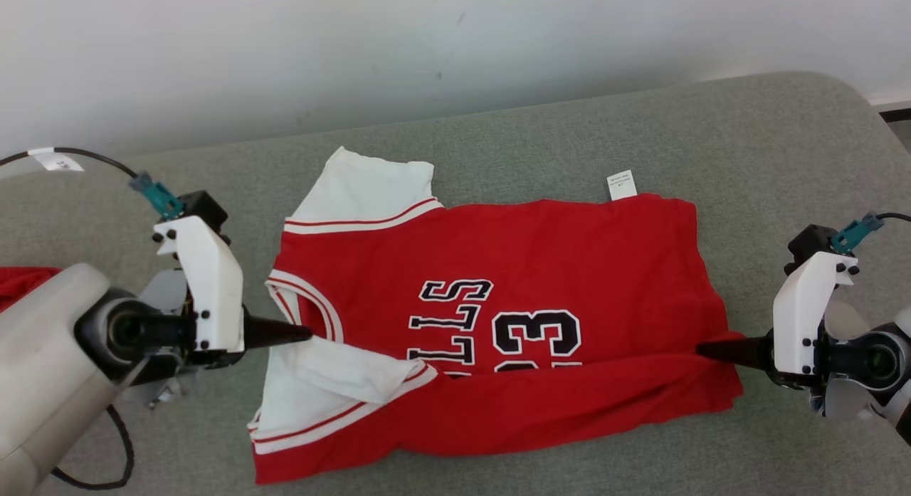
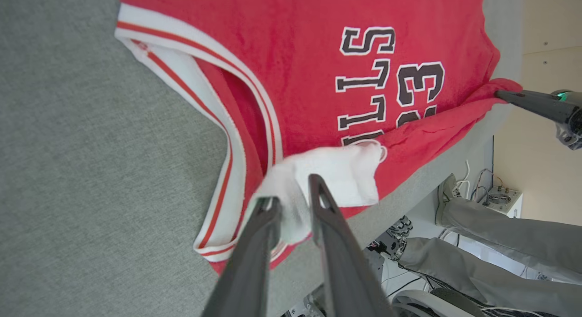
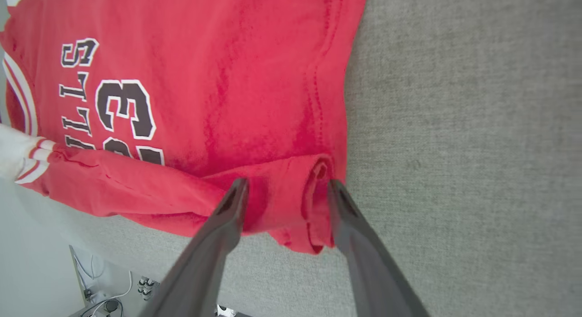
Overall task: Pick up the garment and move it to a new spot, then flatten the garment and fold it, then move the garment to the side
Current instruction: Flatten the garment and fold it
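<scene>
A red jersey [image 1: 498,268] with black lettering lies spread across the grey surface [image 1: 712,126], its near edge folded up over the front. At the neck end, the left gripper [image 1: 306,332] has its fingers [image 2: 268,217] released and narrowly parted over the folded white sleeve [image 2: 350,171]. At the hem end, the right gripper [image 1: 701,350] has its fingers [image 3: 232,208] spread wide and released, straddling the folded red corner.
</scene>
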Tool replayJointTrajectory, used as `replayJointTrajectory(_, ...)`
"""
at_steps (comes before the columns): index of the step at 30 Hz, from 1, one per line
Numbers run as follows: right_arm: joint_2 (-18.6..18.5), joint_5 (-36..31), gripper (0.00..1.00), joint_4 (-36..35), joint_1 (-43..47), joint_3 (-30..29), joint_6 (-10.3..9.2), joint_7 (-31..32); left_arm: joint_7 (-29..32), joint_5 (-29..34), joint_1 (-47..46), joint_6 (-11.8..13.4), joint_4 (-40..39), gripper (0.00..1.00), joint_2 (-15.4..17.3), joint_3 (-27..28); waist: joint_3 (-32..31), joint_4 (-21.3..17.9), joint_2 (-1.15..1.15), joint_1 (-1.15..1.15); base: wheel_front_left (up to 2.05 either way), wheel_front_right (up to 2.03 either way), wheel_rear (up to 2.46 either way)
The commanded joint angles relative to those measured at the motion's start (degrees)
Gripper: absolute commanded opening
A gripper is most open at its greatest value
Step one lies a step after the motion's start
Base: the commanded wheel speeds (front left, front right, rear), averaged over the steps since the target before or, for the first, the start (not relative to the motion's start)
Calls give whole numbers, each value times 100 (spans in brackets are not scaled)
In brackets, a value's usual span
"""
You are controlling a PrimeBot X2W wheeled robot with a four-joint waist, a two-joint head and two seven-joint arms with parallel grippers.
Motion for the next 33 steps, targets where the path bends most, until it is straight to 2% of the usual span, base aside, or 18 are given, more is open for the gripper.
replayJointTrajectory(1,26,-77,100,98,-72,10,1,-79,-60,132,-22,-65,129,100,-49,0,-38,-2,0,-1,0,0,0)
replayJointTrajectory(7,12,-258,100,-40,12,-153,1,-828,-619,442,-34,-409,473,100,-215,32,-312,52,0,-1,0,0,0)
replayJointTrajectory(10,-136,-388,100,-427,232,-308,1,-1511,-1128,692,19,-555,465,100,-237,66,-486,96,0,-1,0,0,0)
replayJointTrajectory(13,-313,-629,100,-921,457,-503,1,-2454,-1807,948,195,-605,371,100,-200,138,-656,141,0,-1,0,0,0)
replayJointTrajectory(14,-313,-629,100,-921,457,-503,1,-2454,-1807,948,195,-605,371,100,-200,138,-656,141,0,-1,0,0,0)
replayJointTrajectory(15,-381,-738,100,-1065,545,-580,1,-2832,-2056,1042,259,-592,317,100,-177,166,-706,157,0,-1,0,0,0)
replayJointTrajectory(19,-598,-1250,100,-1569,1013,-933,1,-4425,-3181,1425,563,-380,5,100,-44,335,-894,222,0,-1,0,0,0)
replayJointTrajectory(21,-723,-1711,100,-1836,1242,-1129,1,-5380,-3798,1606,782,-207,-190,100,10,449,-964,270,0,-1,0,0,0)
replayJointTrajectory(23,-726,-1868,100,-1973,1641,-1443,0,-5885,-4405,1923,948,-20,-423,100,114,486,-1002,306,0,-1,0,0,0)
replayJointTrajectory(25,-712,-2124,100,-2130,1970,-1897,1,-6021,-5002,2061,1183,212,-613,100,153,592,-1029,344,0,-1,0,0,0)
replayJointTrajectory(27,-529,-2481,100,-2409,2383,-2652,1,-6042,-5530,2176,1456,450,-798,100,177,690,-1045,371,0,-1,0,0,0)
replayJointTrajectory(30,-112,-3304,100,-2839,3266,-3738,0,-6037,-5923,2330,1865,863,-1046,100,182,855,-1050,399,0,-1,0,0,0)
replayJointTrajectory(33,325,-4166,100,-3266,3979,-4412,1,-6032,-6021,2533,2367,1253,-1324,100,63,1154,-1027,416,0,-1,0,0,0)
